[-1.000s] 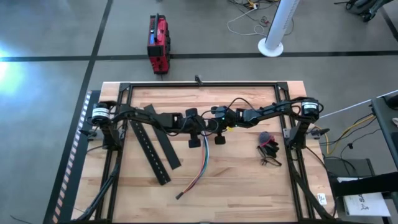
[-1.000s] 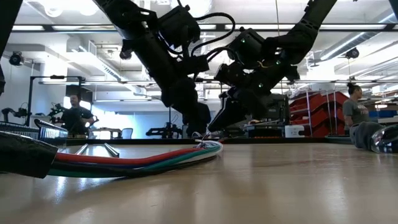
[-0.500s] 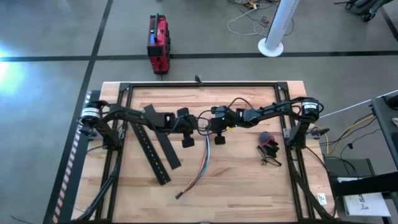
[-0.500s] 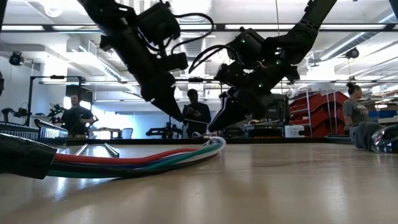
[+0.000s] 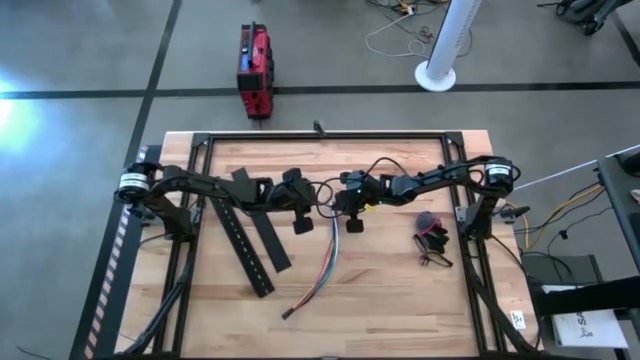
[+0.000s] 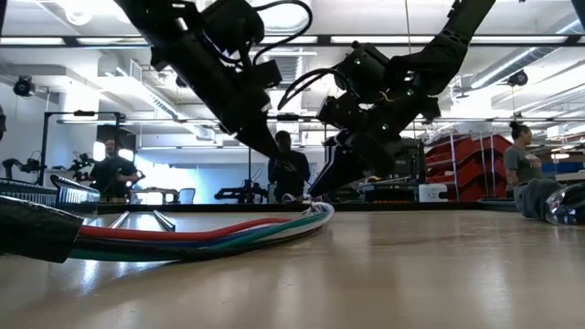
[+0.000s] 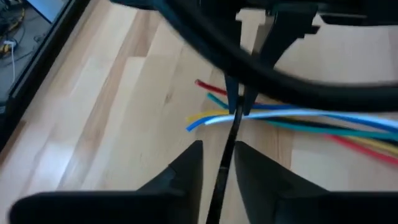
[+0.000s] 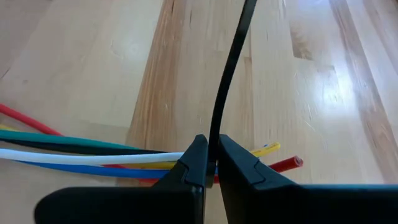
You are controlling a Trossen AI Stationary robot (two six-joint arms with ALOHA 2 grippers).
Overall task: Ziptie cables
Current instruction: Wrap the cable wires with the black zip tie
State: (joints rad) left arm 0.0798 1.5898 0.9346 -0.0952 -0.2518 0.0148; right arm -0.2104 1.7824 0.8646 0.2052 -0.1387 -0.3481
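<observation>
The cables (image 5: 324,268) lay mid-desk. The right gripper (image 8: 210,163) pinched the zip tie (image 8: 227,74) at their far end; the left gripper (image 7: 217,163), slightly spread, straddled its tail. Tightening seemed underway; next, regrip and pull.

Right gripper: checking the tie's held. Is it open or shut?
Shut: in the right wrist view the right gripper pinches the black zip tie.

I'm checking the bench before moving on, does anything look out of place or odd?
Nothing looks damaged or spilled. The cables lie loose with uneven ends, a black zip tie pinched in the right gripper beside them.
</observation>
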